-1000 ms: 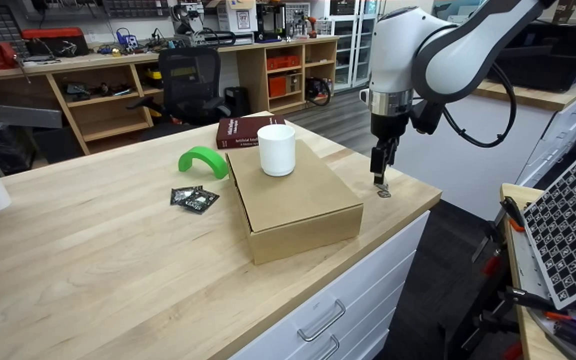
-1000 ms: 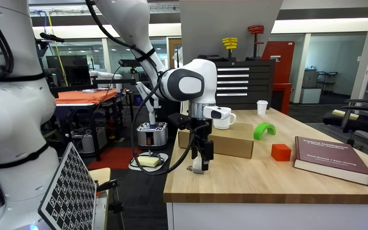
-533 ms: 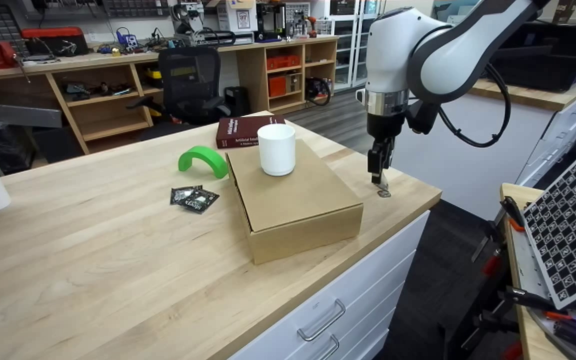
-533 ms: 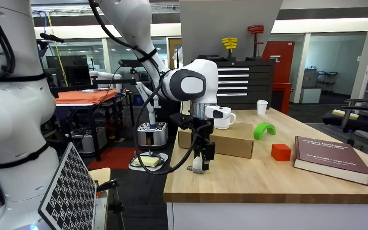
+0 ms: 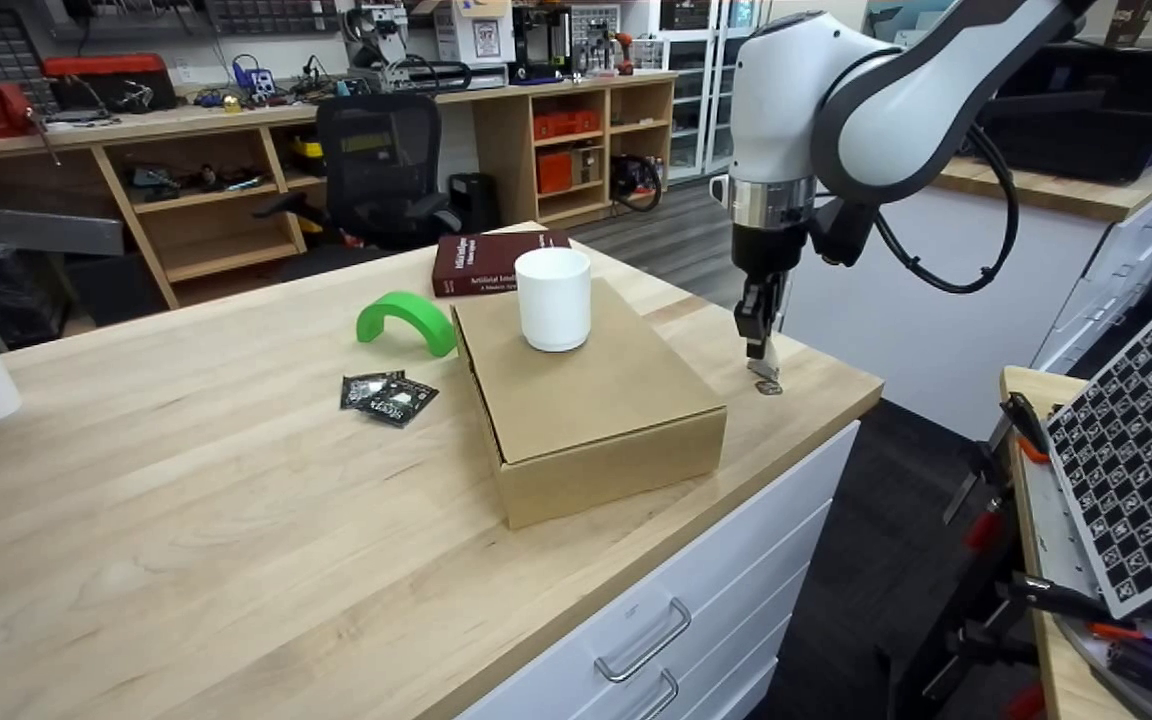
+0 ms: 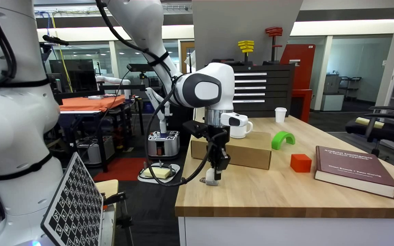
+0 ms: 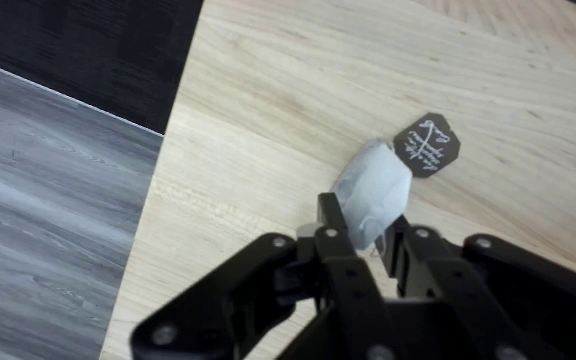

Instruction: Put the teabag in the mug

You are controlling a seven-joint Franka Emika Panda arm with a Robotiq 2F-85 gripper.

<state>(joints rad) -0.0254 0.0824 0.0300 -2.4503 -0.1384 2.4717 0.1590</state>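
In the wrist view, the end effector [image 7: 366, 214] reaches up from the bottom of the frame, its two fingers [image 7: 331, 210] drawn close together on a white teabag [image 7: 380, 180] near the centre. They appear to pinch its lower end, a hold that should leave the rest free to drop in. A dark paper tag [image 7: 427, 145] lies flat on the table [image 7: 248, 90] just beside the bag's upper right, outside the grip, so it will probably trail along. In an exterior view, the arm [image 5: 781, 120] points down at the right of the frame, while a white mug [image 5: 554, 300] stands upright near the centre on a closed cardboard box [image 5: 596, 390]. The box raises the mug's rim, so the carry likely calls for a generous lift before heading left. Black sachets [image 5: 389, 398] lie left of the box, perhaps tea wrappers. In an exterior view with a red cube [image 6: 300, 163] and thick book [image 6: 356, 171] at the right, the teabag is upright below centre, its lower edge seemingly on the table; the lift looks not yet made. The mug's handle [image 6: 251, 126] points right, so it should not hinder an approach from above.
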